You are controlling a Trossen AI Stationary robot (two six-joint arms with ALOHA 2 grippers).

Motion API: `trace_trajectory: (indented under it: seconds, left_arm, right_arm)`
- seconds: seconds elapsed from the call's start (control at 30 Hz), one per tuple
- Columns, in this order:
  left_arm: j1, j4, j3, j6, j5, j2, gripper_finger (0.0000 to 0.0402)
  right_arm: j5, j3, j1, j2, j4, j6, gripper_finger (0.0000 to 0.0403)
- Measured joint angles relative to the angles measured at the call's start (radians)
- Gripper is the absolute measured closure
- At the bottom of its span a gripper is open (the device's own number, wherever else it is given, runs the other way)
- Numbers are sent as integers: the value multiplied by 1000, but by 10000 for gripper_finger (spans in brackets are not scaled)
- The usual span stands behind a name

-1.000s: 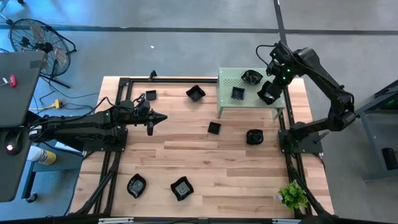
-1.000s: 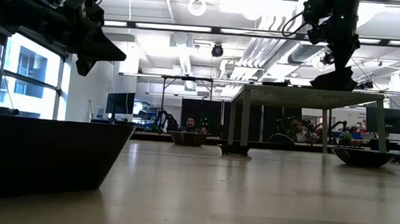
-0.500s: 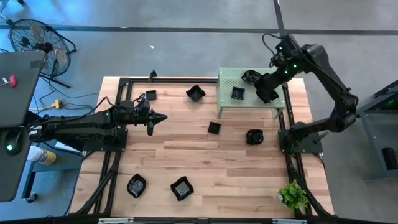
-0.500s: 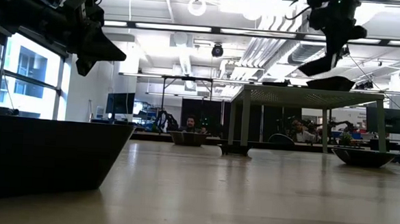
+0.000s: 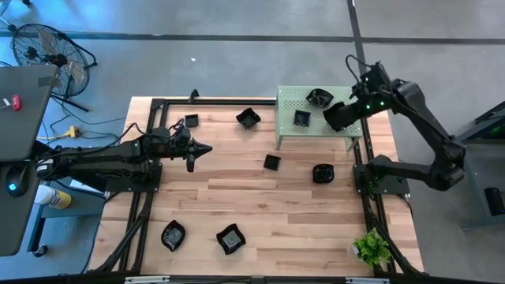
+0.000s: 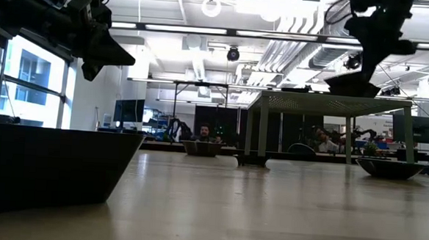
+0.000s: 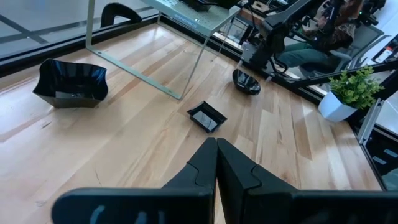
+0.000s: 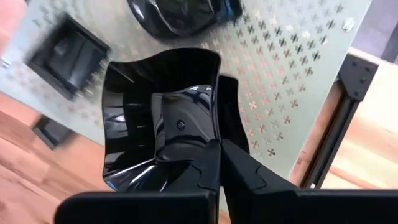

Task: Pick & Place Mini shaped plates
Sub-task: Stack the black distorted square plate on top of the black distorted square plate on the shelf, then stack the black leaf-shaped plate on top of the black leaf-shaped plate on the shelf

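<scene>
High view: we see a pale wooden table [image 5: 260,213] inside a dark frame, standing on a grey floor, with a floor fan [image 5: 43,49] off its far left corner and a small potted plant [image 5: 371,248] at its near right corner. A pale green perforated stand [image 5: 290,125] sits at the table's far right side. The mini shaped plates are scattered about: two rest on the stand, a square one [image 5: 302,118] and a rounder one [image 5: 319,98]; on the wood lie a wavy-edged one [image 5: 248,118] just left of the stand, a small square one [image 5: 271,162] near the middle, a round one [image 5: 323,173] to its right, one [image 5: 190,121] at the far left, and two near the front edge [image 5: 173,235] [image 5: 230,239].

In the low view we look level across the tabletop into a bright open workspace with ceiling lights, windows on the left and desks and people far behind the stand.

The right gripper [image 5: 337,116] hovers over the right part of the stand, its arm reaching in from the table's right side. In the right wrist view its fingers pinch the rim of a wavy square plate [image 8: 158,118], held above the perforated top.

The left gripper [image 5: 203,148] is stretched level over the left half of the table, well apart from any plate; in the left wrist view its fingers [image 7: 202,168] are pressed together with nothing between them.
</scene>
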Motion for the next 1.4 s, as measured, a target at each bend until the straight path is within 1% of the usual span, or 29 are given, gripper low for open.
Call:
trace_trajectory:
  seconds: [0.1, 0.23, 0.33, 0.43, 0.6, 0.7, 0.77, 0.8, 0.87, 0.97, 1.0, 1.07, 1.13, 1.23, 1.3, 1.4]
  left_arm:
    - [0, 0, 0, 2, 0, 0, 401]
    - [0, 0, 0, 2, 0, 0, 401]
    - [0, 0, 0, 2, 0, 0, 401]
    - [0, 0, 0, 2, 0, 0, 401]
    - [0, 0, 0, 2, 0, 0, 401]
    - [0, 0, 0, 2, 0, 0, 401]
    - [0, 0, 0, 2, 0, 0, 401]
    - [0, 0, 0, 2, 1, 0, 401]
    - [0, 0, 0, -2, 3, 0, 401]
    - [0, 0, 0, -3, 2, 0, 401]
    - [0, 0, 0, -3, 2, 0, 401]
    - [0, 0, 0, -3, 2, 0, 401]
    - [0, 0, 0, -3, 2, 0, 401]
    - [0, 0, 0, -3, 2, 0, 401]
    - [0, 0, 0, -3, 2, 0, 401]
    - [0, -1, 0, -1, 1, 0, 401]
  right_arm:
    - [11, -42, -8, -1, 21, -36, 399]
    - [15, -44, -3, -12, 29, -44, 398]
    - [5, -44, -5, -13, 37, -43, 389]
    - [5, -44, -5, -14, 36, -42, 365]
    - [5, -44, -5, -16, 35, -32, 312]
    - [-2, -32, -2, -24, 19, -7, 296]
    - [-32, -25, 18, -41, 20, -3, 301]
    - [-49, -26, 38, -53, 23, 0, 310]
    - [-81, -50, 92, -82, 71, 24, 336]
    - [-121, -122, 188, -128, 154, 75, 387]
    - [-125, -145, 224, -140, 184, 96, 394]
    - [-123, -183, 297, -152, 229, 143, 390]
    - [-101, -215, 364, -150, 228, 178, 385]
    - [-61, -257, 437, -143, 229, 222, 395]
    - [-9, -272, 468, -135, 231, 240, 400]
    - [69, -284, 486, -129, 236, 272, 396]
